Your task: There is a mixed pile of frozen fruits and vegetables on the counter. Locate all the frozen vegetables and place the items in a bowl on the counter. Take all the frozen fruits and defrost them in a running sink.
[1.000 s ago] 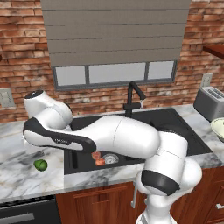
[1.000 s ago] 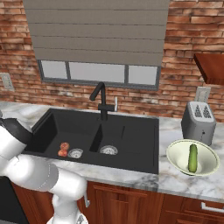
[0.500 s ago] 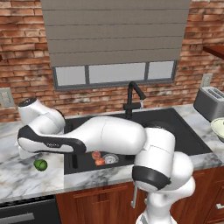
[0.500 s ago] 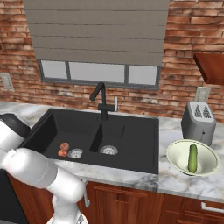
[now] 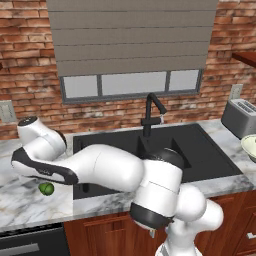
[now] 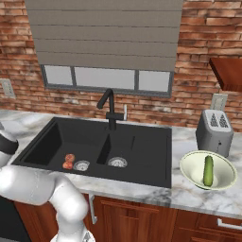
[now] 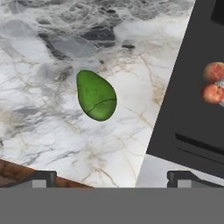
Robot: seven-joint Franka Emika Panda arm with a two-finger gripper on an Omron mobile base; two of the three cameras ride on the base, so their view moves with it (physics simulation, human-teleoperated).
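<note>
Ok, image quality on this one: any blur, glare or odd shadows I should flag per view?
Left base view: soft, even light; the green item sits in plain light by the arm. Right base view: sharp, with the cucumber in the bowl clear and the fruits small but readable. Hand view: crisp, no glare, only a faint shadow beside the green item; the fingers are wide apart.

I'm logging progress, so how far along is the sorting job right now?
Done: both peach-like fruits lie in the sink, and the cucumber is in the bowl. In hand: nothing; the open gripper hovers above the green item. Left: move that item from the counter to the bowl. Running water can't be confirmed.
</note>
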